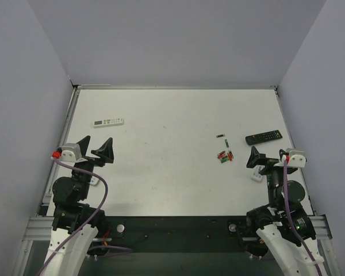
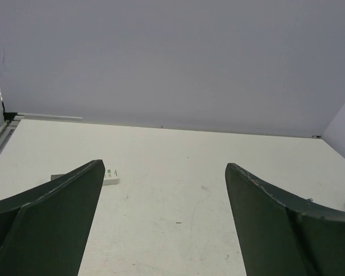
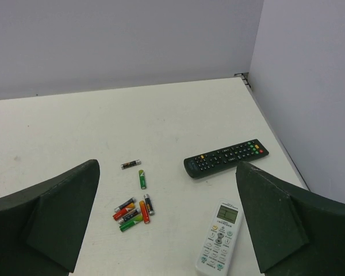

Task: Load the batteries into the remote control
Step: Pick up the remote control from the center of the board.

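Observation:
The black remote control (image 1: 263,137) lies button side up at the right of the table; it also shows in the right wrist view (image 3: 225,158). Several batteries (image 1: 225,155) with red, green and dark casings lie in a loose heap to its left, clear in the right wrist view (image 3: 132,210), with two single cells farther back (image 3: 142,178). My right gripper (image 1: 254,157) is open and empty, hovering near the heap. My left gripper (image 1: 96,147) is open and empty at the left side, far from both.
A white remote with a screen (image 3: 219,237) lies just below my right gripper (image 1: 256,175). A long white remote (image 1: 108,122) lies at the back left, partly hidden by my left finger (image 2: 110,176). Walls enclose the table's back and sides.

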